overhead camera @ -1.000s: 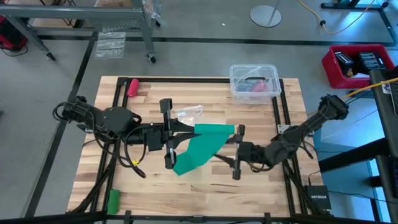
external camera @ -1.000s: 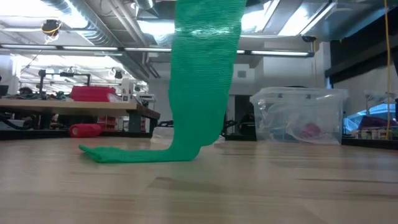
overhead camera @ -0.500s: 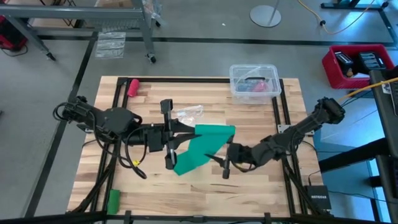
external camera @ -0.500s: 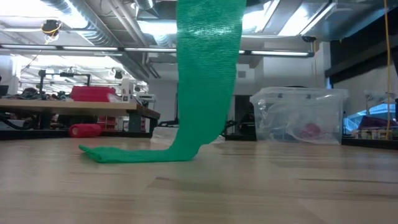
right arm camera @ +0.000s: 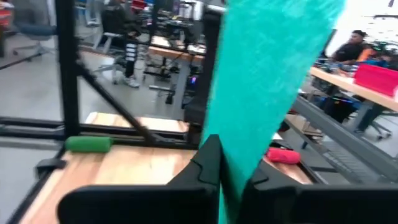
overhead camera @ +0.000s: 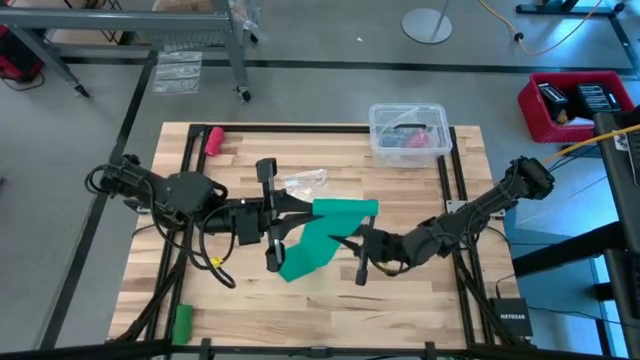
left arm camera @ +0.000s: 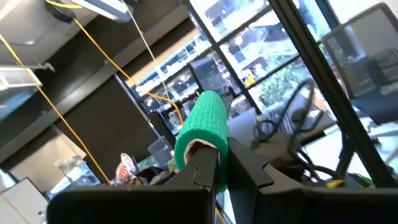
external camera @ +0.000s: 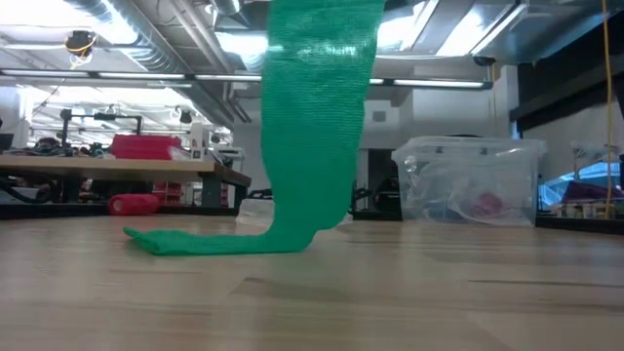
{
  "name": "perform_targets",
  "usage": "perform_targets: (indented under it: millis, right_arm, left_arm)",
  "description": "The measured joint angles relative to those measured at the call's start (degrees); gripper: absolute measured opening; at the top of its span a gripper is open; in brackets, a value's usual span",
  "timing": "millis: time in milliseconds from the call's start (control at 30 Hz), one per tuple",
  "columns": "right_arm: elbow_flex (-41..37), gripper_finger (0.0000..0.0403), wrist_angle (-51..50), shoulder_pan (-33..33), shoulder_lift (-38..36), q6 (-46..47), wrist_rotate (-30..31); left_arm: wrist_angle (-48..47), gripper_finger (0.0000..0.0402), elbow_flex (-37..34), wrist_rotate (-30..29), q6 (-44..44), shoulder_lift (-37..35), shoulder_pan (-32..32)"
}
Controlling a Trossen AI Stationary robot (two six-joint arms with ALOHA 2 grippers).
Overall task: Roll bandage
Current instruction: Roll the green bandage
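The teal-green bandage (overhead camera: 322, 235) is partly rolled. Its rolled end (left arm camera: 202, 127) is held up over the table's middle, and the flat strip (external camera: 317, 127) hangs down from it. The strip's free end (external camera: 195, 241) lies flat on the wood. My left gripper (overhead camera: 312, 210) reaches in from the table's left and is shut on the roll. My right gripper (overhead camera: 350, 245) comes from the right and is shut on the hanging strip below the roll. My left gripper pinches the bandage's rolled end (left arm camera: 198, 144) between its two fingers (left arm camera: 205, 171), about level, from the table's left. The roll sticks out past the fingertips and is clear of the table. My right gripper pinches the flat hanging strip (right arm camera: 239, 152) between its two fingers (right arm camera: 208, 163), reaching in from the table's right, across the strip's width. The strip runs up past the fingers toward the roll. Its lower end (overhead camera: 298, 264) rests on the table.
At the far right stands a clear plastic box (overhead camera: 408, 132). A pink-red roll (overhead camera: 213, 140) lies at the far left, and a small green roll (overhead camera: 182, 322) lies at the near left corner. Clear wrapping (overhead camera: 305, 183) lies beyond the left gripper.
My right gripper has moved toward the table's left, up to the hanging strip, and has shut on it. The strip has swayed slightly. The roll and the end on the table have stayed in place.
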Motion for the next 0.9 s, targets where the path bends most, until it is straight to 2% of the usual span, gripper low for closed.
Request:
perform_targets:
  millis: [100,233,400,767,833,900]
  right_arm:
    - [0.0,0.0005,-1.4,2.5,-0.1,0.6,-0.1]
    - [0.0,0.0004,-3.1,5.8,-0.1,2.0,1.4]
    - [0.0,0.0003,-3.5,8.7,-0.1,2.6,1.9]
    - [1.6,0.0001,-6.5,13.3,-2.2,1.9,10.2]
    - [2.4,0.0001,-7.1,13.8,-2.7,1.9,10.4]
    - [2.4,0.0001,-7.2,13.7,-2.7,2.4,8.8]
  left_arm:
    - [-0.1,0.0016,0.7,-0.7,0.5,-0.1,0.5]
    - [-0.7,0.0016,2.0,-5.1,2.8,-0.1,1.3]
    - [-1.9,0.0016,2.1,-5.8,4.7,-0.5,2.1]
    - [-13.3,0.0017,2.1,-6.2,-4.3,-4.7,2.1]
    - [-11.6,0.0017,2.1,-6.5,-3.7,-5.7,2.1]
    - [-6.1,0.0017,2.1,-7.4,-1.8,-5.9,2.1]
